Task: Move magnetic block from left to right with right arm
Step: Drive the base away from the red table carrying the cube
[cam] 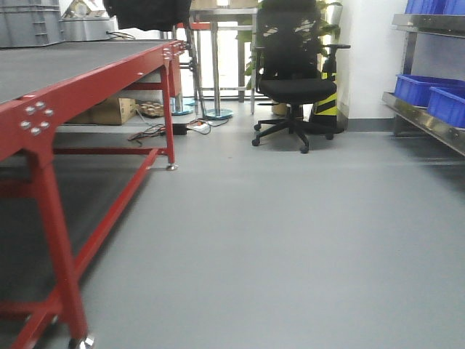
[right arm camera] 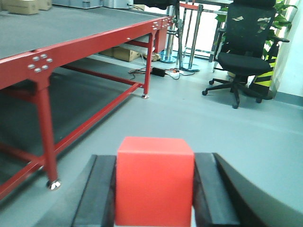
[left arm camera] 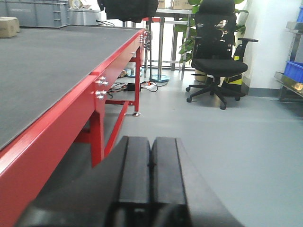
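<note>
Right wrist-mounted view gives you the clearest read: the right gripper (right arm camera: 155, 163) is clamped on the magnetic block (right arm camera: 154, 184), a plain red cube sitting between the two black fingers (right arm camera: 101, 194), one against each side face. The block is held in the air with the grey floor (right arm camera: 189, 118) behind it, off to the side of the red-framed worktop (right arm camera: 71, 23) and well apart from its dark surface. Tan cardboard boxes (right arm camera: 21, 5) sit at the far corner of that worktop, and a black office chair (right arm camera: 246, 52) stands across the room.

From the left wrist-mounted view you see the left gripper (left arm camera: 150, 142) with its black fingers (left arm camera: 135, 170) pressed together and nothing between them. It sits just beside the worktop's red edge, well above the surface, though the angle makes the height hard to judge.

On the exterior front-facing view you get the worktop's red legs, the chair, and blue bins (cam: 429, 91) on a metal shelf at the right.
</note>
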Controlling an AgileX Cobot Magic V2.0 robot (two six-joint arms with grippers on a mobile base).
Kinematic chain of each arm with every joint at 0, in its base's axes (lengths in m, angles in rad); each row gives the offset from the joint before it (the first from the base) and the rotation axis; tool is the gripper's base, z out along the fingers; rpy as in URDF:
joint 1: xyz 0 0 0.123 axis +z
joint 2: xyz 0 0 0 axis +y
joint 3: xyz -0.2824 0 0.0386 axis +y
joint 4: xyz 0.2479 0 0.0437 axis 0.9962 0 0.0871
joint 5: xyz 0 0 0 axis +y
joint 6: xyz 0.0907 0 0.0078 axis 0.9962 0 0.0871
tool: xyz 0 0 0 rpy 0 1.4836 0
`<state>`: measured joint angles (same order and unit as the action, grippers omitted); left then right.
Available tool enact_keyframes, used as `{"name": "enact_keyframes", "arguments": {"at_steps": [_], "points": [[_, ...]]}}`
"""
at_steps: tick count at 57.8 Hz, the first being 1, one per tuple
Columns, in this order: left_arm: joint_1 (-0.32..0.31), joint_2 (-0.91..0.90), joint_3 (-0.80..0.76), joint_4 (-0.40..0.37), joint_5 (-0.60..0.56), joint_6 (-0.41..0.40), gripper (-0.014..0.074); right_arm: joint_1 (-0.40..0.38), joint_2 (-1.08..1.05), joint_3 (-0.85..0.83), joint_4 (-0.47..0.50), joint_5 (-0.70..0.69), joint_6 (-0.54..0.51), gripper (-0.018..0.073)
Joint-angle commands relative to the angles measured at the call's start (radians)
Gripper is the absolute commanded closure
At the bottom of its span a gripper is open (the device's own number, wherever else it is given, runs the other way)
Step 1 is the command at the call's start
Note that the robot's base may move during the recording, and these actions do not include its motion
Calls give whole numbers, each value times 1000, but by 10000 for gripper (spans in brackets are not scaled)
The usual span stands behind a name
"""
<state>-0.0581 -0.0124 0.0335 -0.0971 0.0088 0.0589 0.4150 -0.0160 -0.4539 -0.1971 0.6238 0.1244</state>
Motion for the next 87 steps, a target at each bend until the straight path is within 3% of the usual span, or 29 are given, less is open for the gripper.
{"name": "enact_keyframes", "arguments": {"at_steps": [1,87], "points": [[-1,-13,8,-5,-89,-7,722,-5,4,-24,-19,-90,-8,365],[-1,-13,8,-5,-89,-7,722,-5,4,-24,-19,-91,-8,365]]}}
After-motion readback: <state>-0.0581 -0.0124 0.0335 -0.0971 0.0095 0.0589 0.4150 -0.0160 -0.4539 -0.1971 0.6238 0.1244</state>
